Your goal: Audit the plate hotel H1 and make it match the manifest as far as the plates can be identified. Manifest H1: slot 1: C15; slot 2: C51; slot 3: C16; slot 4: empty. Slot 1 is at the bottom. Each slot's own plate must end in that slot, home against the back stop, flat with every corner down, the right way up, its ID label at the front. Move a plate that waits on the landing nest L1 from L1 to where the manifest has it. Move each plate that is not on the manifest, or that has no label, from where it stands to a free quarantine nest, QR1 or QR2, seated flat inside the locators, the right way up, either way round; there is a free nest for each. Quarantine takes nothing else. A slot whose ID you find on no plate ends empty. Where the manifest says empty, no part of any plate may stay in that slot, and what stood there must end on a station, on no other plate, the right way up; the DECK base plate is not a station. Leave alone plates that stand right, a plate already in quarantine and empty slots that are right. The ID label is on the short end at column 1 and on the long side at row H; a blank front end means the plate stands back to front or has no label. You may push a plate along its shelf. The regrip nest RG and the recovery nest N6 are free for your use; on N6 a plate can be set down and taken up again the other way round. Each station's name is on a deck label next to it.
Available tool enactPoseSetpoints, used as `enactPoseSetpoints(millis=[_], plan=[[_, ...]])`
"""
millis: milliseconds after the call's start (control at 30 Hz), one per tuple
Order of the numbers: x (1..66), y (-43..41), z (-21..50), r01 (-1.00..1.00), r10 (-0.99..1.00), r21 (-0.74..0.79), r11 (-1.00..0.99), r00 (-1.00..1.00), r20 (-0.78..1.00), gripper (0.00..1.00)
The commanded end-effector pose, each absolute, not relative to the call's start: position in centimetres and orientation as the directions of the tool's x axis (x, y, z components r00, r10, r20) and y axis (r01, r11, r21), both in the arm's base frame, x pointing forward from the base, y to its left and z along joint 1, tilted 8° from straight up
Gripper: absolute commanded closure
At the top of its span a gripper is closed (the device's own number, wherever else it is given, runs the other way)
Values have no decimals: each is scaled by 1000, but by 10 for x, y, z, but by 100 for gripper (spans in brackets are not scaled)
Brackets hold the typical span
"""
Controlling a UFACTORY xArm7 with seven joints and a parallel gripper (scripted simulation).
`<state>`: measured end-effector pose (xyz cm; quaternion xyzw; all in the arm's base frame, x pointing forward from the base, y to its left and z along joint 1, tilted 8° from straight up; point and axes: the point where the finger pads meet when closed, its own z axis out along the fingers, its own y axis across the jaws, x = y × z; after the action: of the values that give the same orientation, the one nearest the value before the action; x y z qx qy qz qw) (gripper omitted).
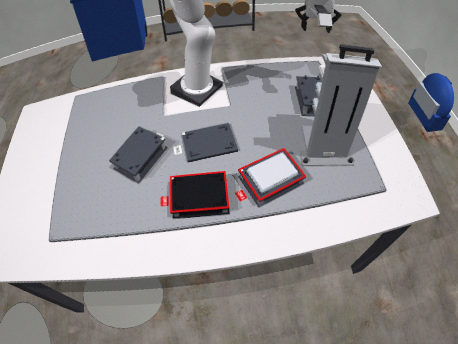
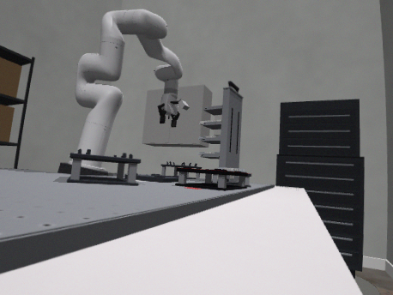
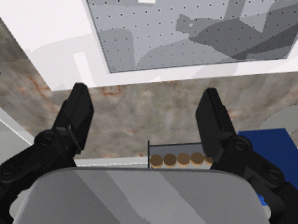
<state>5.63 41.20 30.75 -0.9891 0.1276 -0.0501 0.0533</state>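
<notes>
Plate hotel (image 1: 345,107) on deck, hand (image 1: 318,20) released and empty, high beyond it, well apart

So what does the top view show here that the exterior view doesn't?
Only the top view shows the nest tops: a white plate in one red-framed nest, a black surface in the other red-framed nest, two dark grey nests behind them, and the hotel's handle. Only the exterior view shows the hotel's shelves edge-on and a black drawer cabinet. Both show the white arm and its open, empty gripper, raised well above the deck near the hotel tower.
</notes>
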Motion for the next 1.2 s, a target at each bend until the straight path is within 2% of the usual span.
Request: enactPoseSetpoints(millis=[0, 1167], plan=[[55, 412, 323, -246, -258, -124, -961, 963, 84, 0], [43, 402, 425, -246, -258, -124, -961, 963, 84, 0]])
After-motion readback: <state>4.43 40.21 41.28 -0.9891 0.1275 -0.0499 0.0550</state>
